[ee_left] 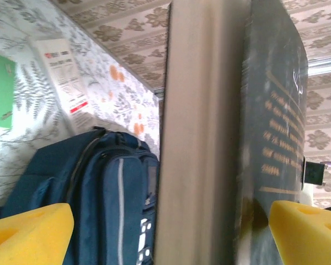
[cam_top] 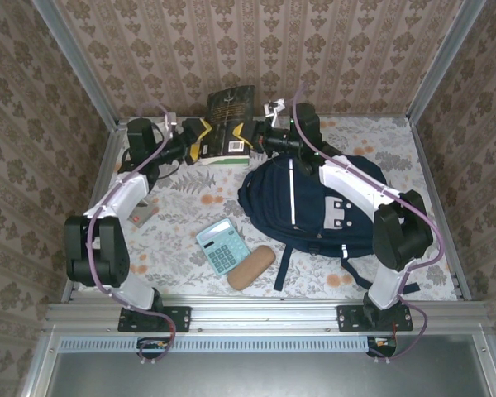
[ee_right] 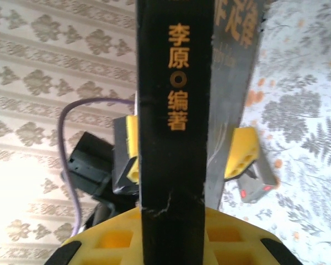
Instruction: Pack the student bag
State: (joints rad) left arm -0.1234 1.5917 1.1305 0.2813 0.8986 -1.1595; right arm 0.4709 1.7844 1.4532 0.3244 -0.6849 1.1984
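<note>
While right gripper clamps book, left gripper gapes astride it; calculator, brown case beside student bag.

I locate the book at the far side of the table. The student bag lies nearer, to its right. The calculator and case lie just beside each other, left of the bag.

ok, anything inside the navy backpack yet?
Cannot tell: the navy fabric backpack lies front-up, its interior covered by its own fabric. Outside it: teal calculator and tan oval case on the table, dark book clamped in the right fingers.
</note>
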